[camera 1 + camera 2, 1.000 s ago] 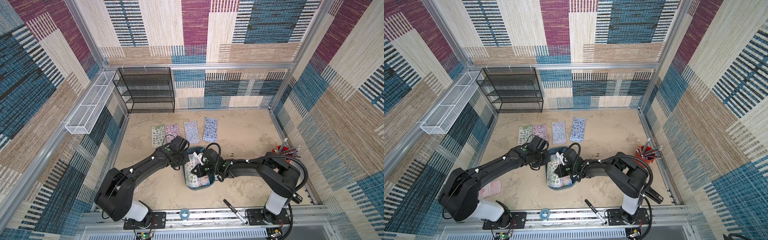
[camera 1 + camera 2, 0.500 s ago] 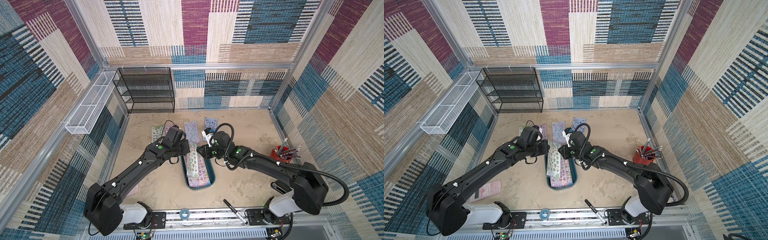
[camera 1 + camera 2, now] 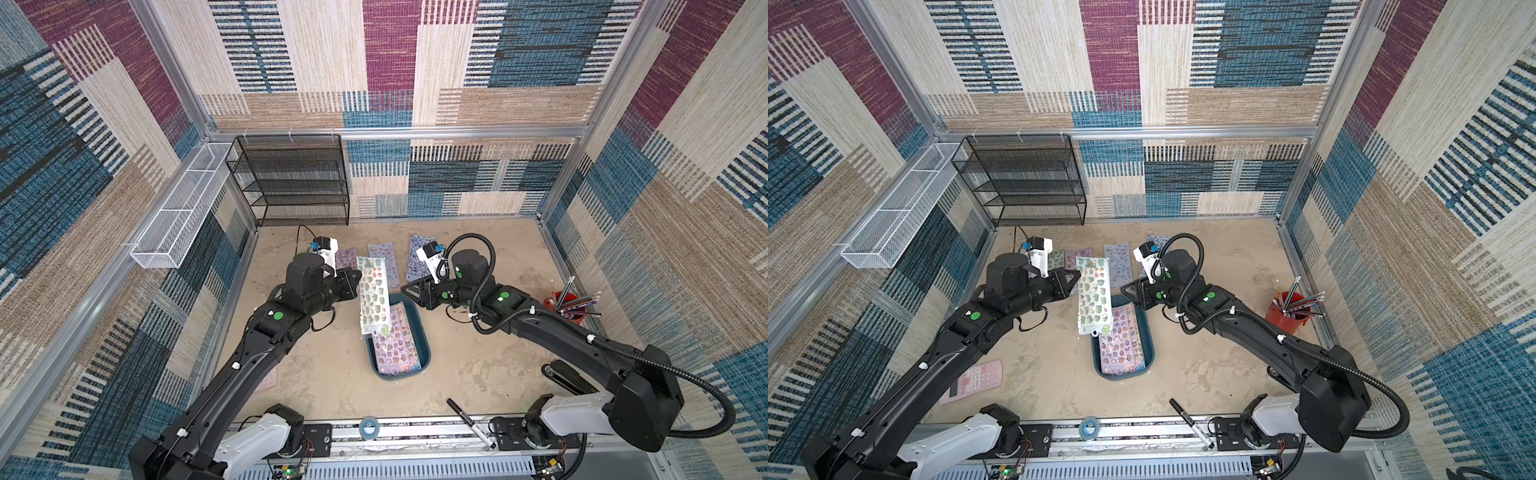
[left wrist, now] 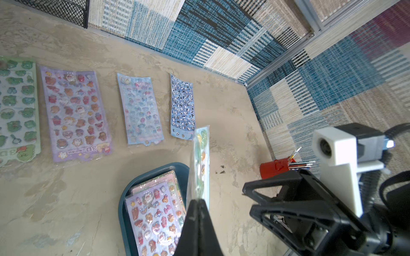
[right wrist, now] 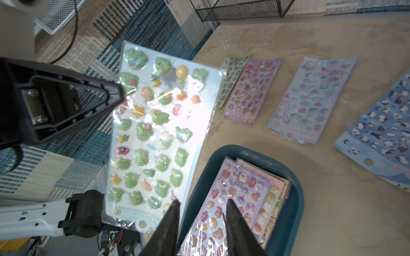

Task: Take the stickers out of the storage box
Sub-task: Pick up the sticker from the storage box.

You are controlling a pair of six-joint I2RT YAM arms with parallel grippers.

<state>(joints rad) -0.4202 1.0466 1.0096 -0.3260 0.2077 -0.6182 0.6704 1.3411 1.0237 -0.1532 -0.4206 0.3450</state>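
My left gripper [image 3: 356,277] [image 4: 198,201] is shut on the edge of a pale frog-print sticker sheet [image 3: 374,296] [image 3: 1094,296] [image 5: 155,133]. The sheet hangs upright in the air over the far end of the storage box [image 3: 424,353] [image 3: 1149,353] [image 4: 124,199]. The box is teal and holds a stack of stickers [image 3: 395,343] [image 5: 235,195] with a lilac sheet on top. My right gripper [image 3: 405,289] [image 5: 202,200] is open with nothing between its fingers, just right of the hanging sheet. Several stickers [image 4: 75,113] [image 4: 139,108] [image 4: 183,106] lie flat in a row behind the box.
A black mesh rack [image 3: 291,178] stands against the back wall, and a white wire basket [image 3: 178,208] hangs on the left wall. A red pencil cup [image 3: 567,303] is at the right. Near the front are a marker [image 3: 469,422], a tape roll [image 3: 368,427] and a pink calculator [image 3: 973,380].
Both grippers rose from the box and moved towards the back. The left one carried the frog sheet up. The right one opened and drew slightly away from the sheet.
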